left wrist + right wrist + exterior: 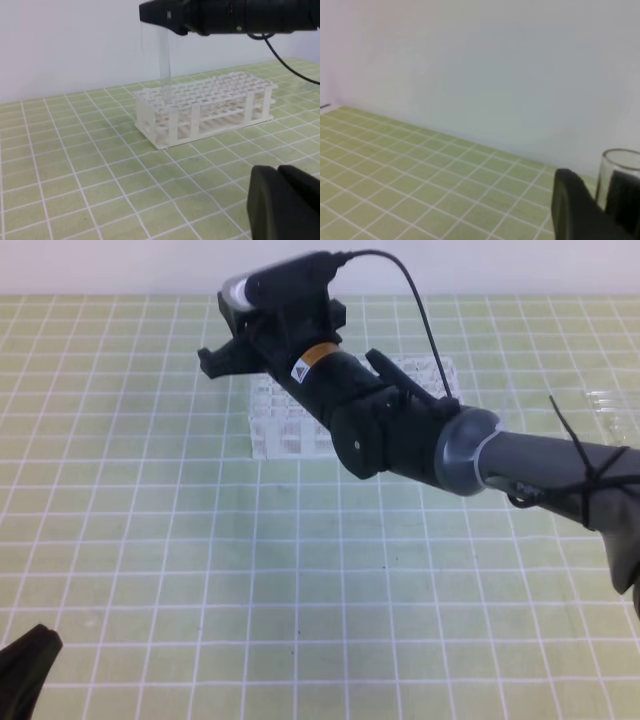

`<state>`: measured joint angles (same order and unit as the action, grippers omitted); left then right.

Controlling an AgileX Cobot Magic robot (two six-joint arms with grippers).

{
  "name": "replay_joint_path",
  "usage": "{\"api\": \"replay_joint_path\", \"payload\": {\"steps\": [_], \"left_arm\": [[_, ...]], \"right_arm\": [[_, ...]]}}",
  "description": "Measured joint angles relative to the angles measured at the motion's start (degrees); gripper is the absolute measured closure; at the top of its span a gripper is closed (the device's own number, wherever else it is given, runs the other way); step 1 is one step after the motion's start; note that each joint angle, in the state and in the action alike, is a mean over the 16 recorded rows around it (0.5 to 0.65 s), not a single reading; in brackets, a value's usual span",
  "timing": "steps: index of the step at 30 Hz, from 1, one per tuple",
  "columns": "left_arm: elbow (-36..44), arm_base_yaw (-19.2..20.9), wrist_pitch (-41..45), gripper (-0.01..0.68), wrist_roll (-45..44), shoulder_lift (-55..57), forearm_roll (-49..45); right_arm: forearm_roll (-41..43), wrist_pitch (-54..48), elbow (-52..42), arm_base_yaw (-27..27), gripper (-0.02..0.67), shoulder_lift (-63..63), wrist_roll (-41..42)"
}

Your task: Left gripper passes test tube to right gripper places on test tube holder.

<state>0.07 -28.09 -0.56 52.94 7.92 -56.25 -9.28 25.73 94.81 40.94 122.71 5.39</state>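
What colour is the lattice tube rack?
White. The rectangular plastic lattice test tube rack with square holes shows best in the left wrist view.

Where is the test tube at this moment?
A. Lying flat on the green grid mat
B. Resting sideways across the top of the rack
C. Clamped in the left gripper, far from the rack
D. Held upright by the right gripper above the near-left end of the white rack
D: in the left wrist view the test tube hangs upright from the right gripper, its lower end at the test tube holder; the left gripper holds nothing.
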Motion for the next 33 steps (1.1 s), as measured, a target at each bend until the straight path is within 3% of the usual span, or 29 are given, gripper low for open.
{"api": "replay_joint_path", "payload": {"steps": [33], "left_arm": [[0.0, 0.01, 2.41, 0.672, 0.0, 0.07, -0.05]], "right_arm": [[-2.04, 0.81, 1.16, -0.67, 0.558, 2.82, 1.41]]}}
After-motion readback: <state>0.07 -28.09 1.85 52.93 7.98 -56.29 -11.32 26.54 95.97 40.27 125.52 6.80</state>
